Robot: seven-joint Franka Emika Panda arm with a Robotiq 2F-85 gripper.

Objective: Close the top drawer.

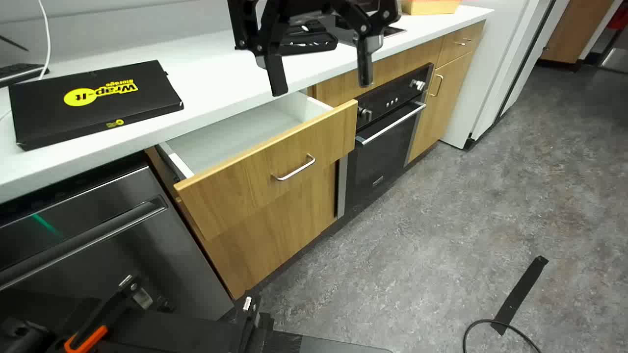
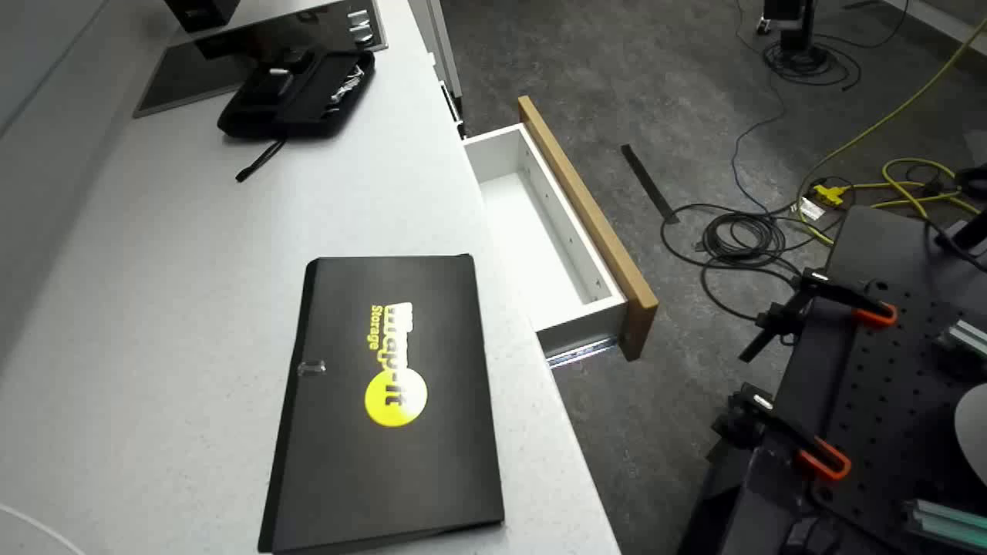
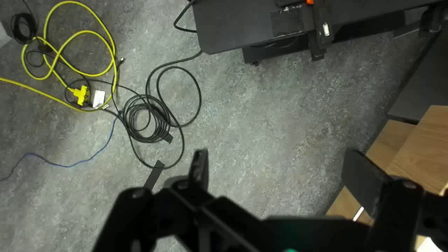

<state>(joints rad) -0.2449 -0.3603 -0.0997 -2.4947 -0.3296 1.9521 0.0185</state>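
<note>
Gripper (image 3: 276,162) at wrist view's 6 o'clk, jaws spread; in an exterior view, top drawer (image 1: 255,171) stands open at gripper's 7, long axis approx. 8–2, front facing 5, counter edge (image 1: 211,116) at 11 & open floor (image 1: 441,245) at 4.

- You see a white countertop (image 2: 193,254) bearing a black "Wrap-it Storage" box (image 2: 385,416) near its front edge.
- Farther along, you find an open black case (image 2: 299,99), strap (image 2: 262,159) trailing.
</note>
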